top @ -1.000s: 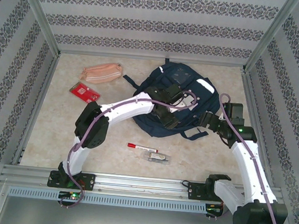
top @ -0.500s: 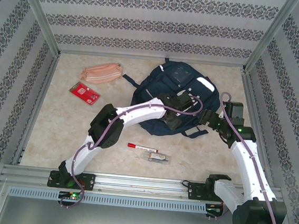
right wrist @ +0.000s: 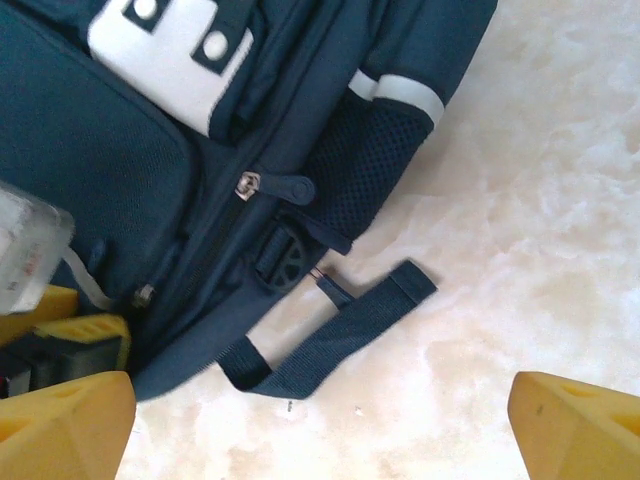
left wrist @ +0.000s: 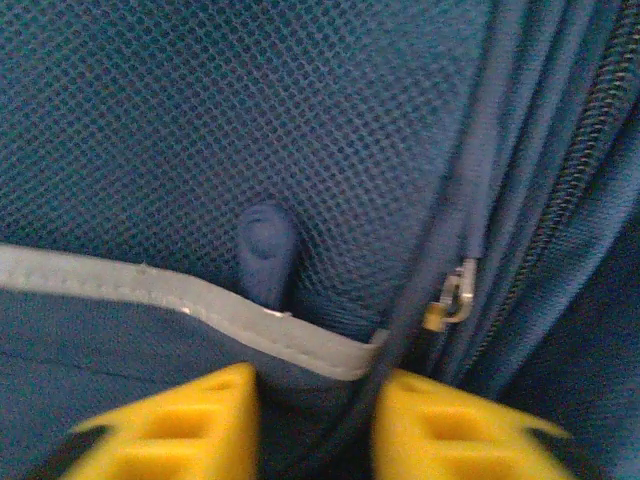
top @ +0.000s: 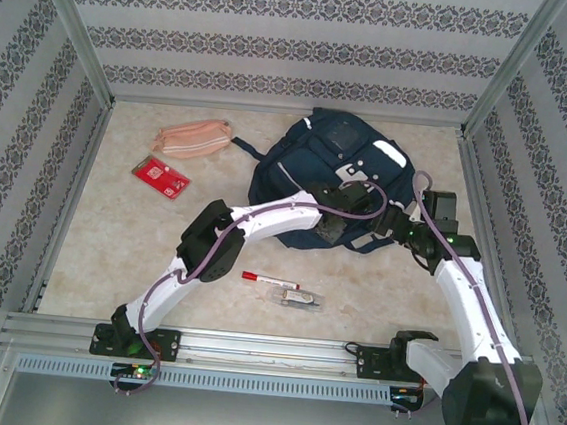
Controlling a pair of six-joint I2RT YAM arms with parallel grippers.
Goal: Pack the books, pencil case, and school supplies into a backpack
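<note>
Navy-blue fabric with pale patches and dark straps makes up the large backpack (top: 315,150), which lies on the beige marbled table (top: 99,245) at 1 o'clock from the table's centre. The left gripper (top: 330,225) is at the backpack's 6 o'clock edge. In the left wrist view its yellow fingertips (left wrist: 200,425) are drawn close, grasping a fold of the backpack's fabric and a dark cord below a grey-trimmed mesh pocket (left wrist: 200,120). The right gripper (top: 388,223) is released, jaws wide apart, above bare table beside a loose dark strap (right wrist: 330,335). The long salmon-pink fabric pencil case (top: 192,137) lies at 10 o'clock. The small red flat packet (top: 160,176) is just toward 7 o'clock of it. The slim white marker pen with red cap (top: 269,279) and the small clear-wrapped greyish item (top: 297,298) lie at 6 o'clock.
</note>
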